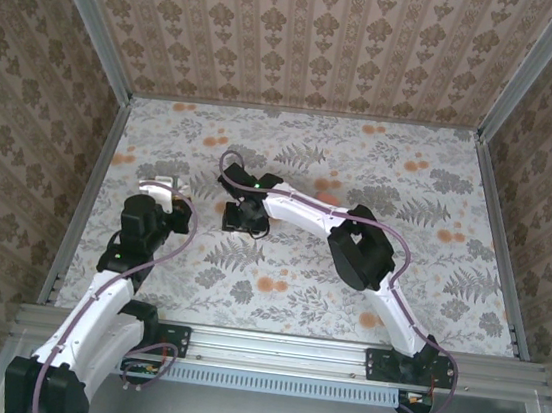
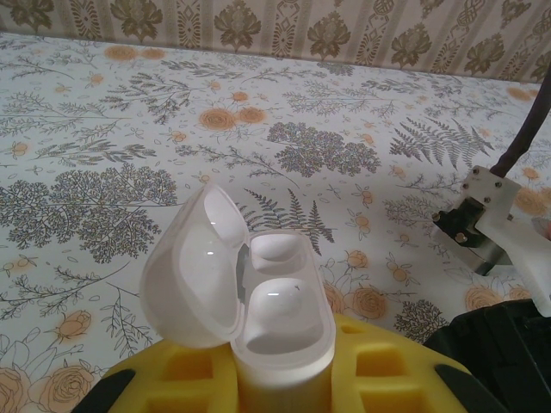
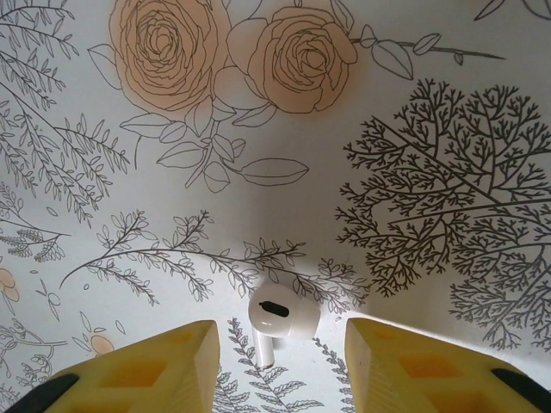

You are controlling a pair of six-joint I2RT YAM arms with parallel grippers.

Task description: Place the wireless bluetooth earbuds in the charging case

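Currently, charging case (image 2: 288, 340) clamped upright in left gripper (image 2: 284, 374), lid swung open so sockets are presented for loading. One earbud (image 3: 282, 317) noted flat on table (image 1: 398, 282), right of case; right gripper (image 3: 280, 334) positioned astride it, jaws part-spread, untouching, ready for pickup

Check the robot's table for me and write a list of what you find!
surface: flat tabletop with a print of ferns and orange roses.
job's things: small glossy white plastic charging case, lid open, upright in the left gripper; one tiny white earbud lying on the tabletop.
clutter: nothing seen.
grippers: left gripper shut on the case; right gripper open, its yellow fingers either side of the earbud, not touching it.
cables: purple cable running along each arm.
surroundings: damask-patterned walls and a metal frame.
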